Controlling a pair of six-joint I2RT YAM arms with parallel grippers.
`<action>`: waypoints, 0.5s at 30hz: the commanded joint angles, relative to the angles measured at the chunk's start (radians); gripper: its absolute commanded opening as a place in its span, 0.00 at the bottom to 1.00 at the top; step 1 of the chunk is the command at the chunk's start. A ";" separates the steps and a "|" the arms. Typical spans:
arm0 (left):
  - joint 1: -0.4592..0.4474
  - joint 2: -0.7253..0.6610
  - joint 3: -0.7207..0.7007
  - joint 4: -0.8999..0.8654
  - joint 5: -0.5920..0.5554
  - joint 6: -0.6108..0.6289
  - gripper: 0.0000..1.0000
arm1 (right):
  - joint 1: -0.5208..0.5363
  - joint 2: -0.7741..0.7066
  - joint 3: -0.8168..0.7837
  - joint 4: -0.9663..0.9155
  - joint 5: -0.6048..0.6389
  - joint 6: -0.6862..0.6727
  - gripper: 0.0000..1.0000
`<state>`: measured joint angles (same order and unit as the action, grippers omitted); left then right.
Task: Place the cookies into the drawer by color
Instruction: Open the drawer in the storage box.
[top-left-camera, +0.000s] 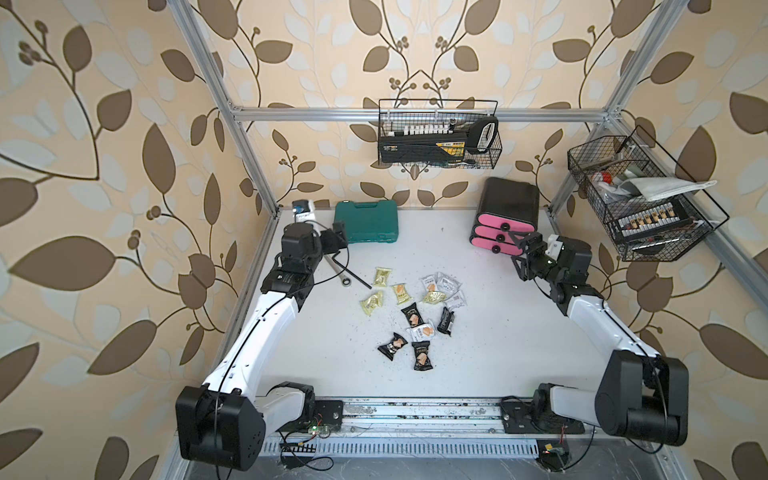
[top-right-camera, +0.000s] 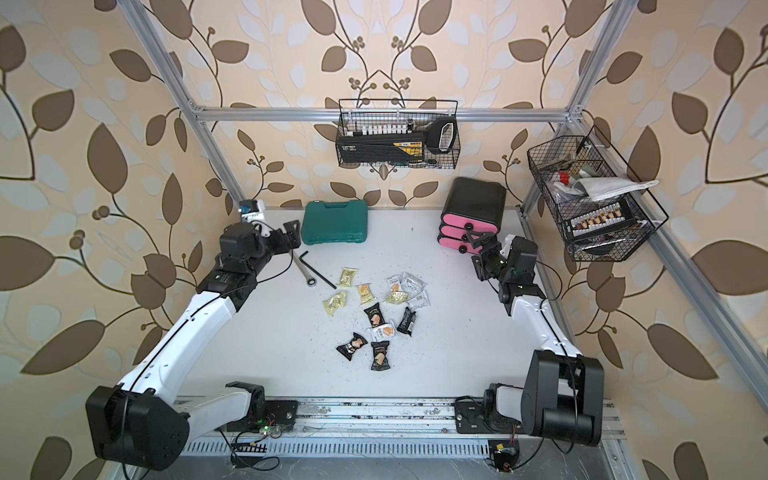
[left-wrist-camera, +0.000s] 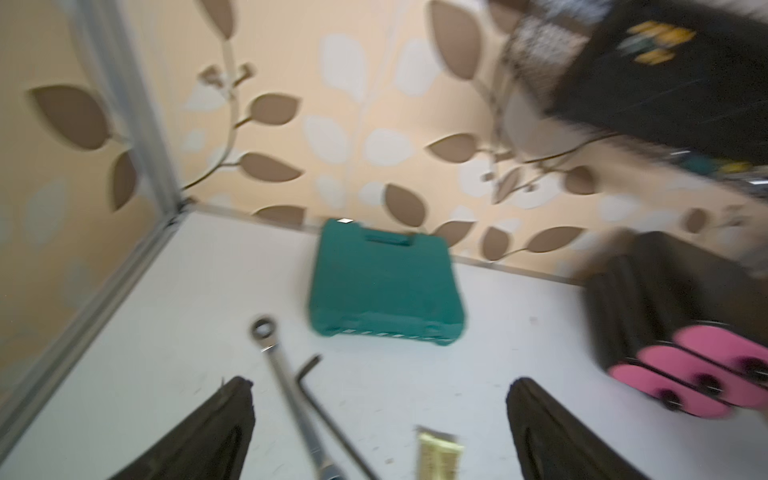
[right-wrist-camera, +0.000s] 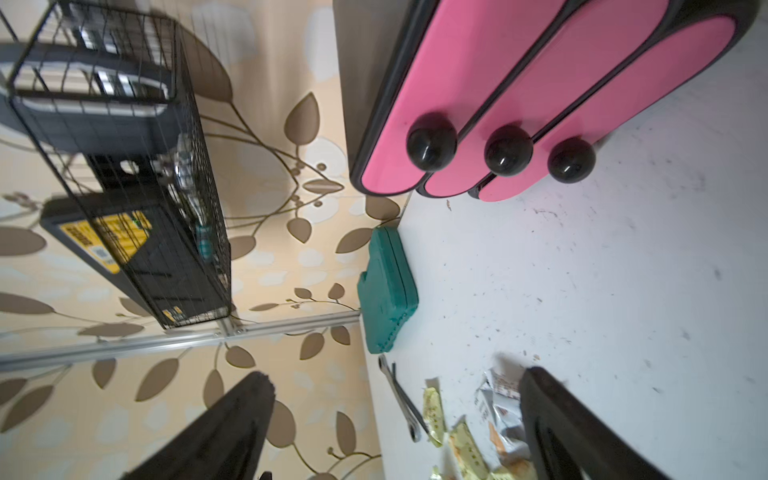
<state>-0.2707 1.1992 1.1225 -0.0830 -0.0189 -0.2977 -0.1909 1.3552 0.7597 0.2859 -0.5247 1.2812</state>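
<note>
small black cabinet with three pink drawers (top-left-camera: 508, 205) at 1 o'clock on the white table (top-left-camera: 490, 357); crinkly black, white and yellow-green cookie packets (top-left-camera: 412, 314) mid-table. right claw (top-left-camera: 514, 252) released, near the round black knobs (right-wrist-camera: 508, 150); left claw (left-wrist-camera: 380, 384) released at 10 o'clock.

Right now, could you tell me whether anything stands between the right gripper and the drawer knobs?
Nothing visible does. The open right gripper faces the three black knobs of the pink drawers with only air between; the cookies lie aside.
</note>
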 joint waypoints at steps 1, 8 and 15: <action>-0.055 0.126 0.178 -0.194 0.224 0.015 0.98 | -0.005 0.094 0.037 0.173 -0.047 0.138 0.87; -0.062 0.220 0.216 -0.145 0.277 0.109 0.98 | -0.006 0.250 0.103 0.263 0.005 0.125 0.71; -0.062 0.235 0.158 -0.153 0.264 0.216 0.98 | -0.003 0.369 0.157 0.331 0.035 0.111 0.53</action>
<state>-0.3397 1.4391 1.2736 -0.2432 0.2401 -0.1596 -0.1947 1.6768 0.8795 0.5537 -0.5076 1.4017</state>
